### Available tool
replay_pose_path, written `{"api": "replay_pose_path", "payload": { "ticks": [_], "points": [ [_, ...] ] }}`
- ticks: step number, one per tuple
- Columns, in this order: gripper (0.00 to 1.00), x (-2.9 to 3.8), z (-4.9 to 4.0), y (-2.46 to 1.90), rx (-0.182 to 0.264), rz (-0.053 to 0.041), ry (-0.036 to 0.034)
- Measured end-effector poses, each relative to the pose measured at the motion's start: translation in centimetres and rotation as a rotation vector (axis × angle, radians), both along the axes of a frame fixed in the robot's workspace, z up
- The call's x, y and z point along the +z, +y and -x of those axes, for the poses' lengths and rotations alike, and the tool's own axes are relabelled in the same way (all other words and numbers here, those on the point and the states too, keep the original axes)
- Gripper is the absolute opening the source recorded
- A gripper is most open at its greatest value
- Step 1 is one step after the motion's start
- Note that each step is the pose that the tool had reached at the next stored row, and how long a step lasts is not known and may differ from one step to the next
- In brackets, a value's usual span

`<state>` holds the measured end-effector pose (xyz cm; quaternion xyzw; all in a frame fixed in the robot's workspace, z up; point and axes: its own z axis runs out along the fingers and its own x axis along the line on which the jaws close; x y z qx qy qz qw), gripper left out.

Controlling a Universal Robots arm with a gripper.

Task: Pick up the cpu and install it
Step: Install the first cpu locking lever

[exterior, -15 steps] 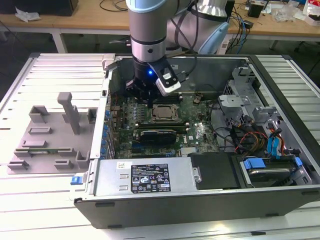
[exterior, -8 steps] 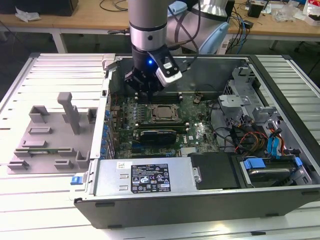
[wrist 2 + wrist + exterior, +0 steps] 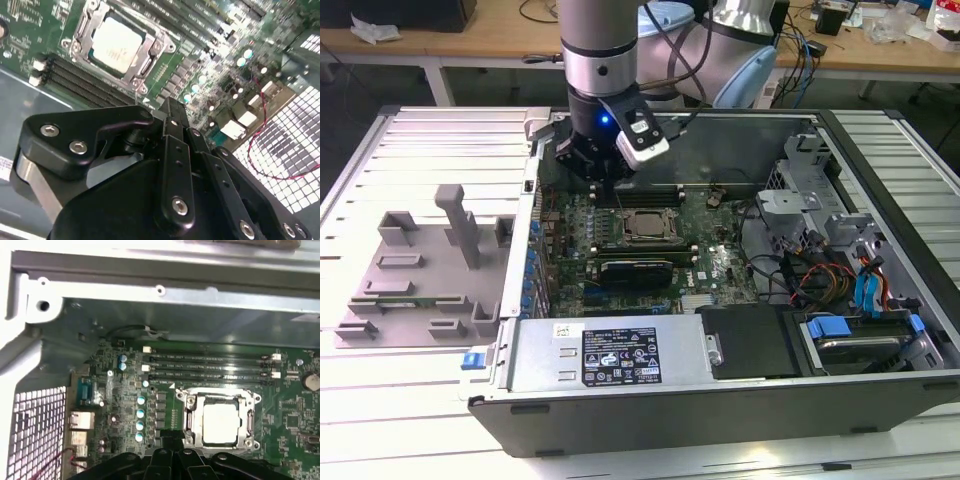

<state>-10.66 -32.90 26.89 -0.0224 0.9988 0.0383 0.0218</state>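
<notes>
The cpu (image 3: 645,225) lies flat in the motherboard socket, its silver top facing up and the socket's metal frame (image 3: 150,55) around it. Both wrist views show it seated there, cpu (image 3: 116,44) and cpu (image 3: 220,422). My gripper (image 3: 608,185) hangs over the board just beyond the socket's corner, toward the exterior view's left and the case's back wall. Its black fingertips (image 3: 169,106) are pressed together with nothing between them. The gripper (image 3: 170,440) is apart from the cpu.
The open computer case (image 3: 784,398) holds the green motherboard (image 3: 720,265), memory slots (image 3: 210,365), a power supply (image 3: 610,350) in front, and drive bays with cables (image 3: 850,290) at the exterior view's right. A grey fixture (image 3: 420,270) stands on the table at its left.
</notes>
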Motion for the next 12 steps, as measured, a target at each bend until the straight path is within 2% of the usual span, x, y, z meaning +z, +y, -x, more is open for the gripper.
{"api": "replay_pose_path", "payload": {
  "ticks": [1, 3, 5, 6, 7, 9, 12],
  "points": [
    [0.11, 0.0, 0.16, 0.0, 0.001, -0.0174, -0.0009],
    [0.11, -0.01, 0.47, 0.0, 0.004, -0.0685, -0.0027],
    [0.11, 0.0, 0.53, 0.0, 0.006, -0.1003, -0.003],
    [0.11, -0.01, 0.6, 0.0, 0.009, -0.1402, -0.0037],
    [0.11, -0.02, 0.64, 0.0, 0.01, -0.1532, -0.0039],
    [0.11, -0.12, 0.76, 0.0, 0.015, -0.171, -0.0036],
    [0.11, -0.52, 0.87, 0.0, 0.023, -0.1826, -0.0033]
  ]
}}
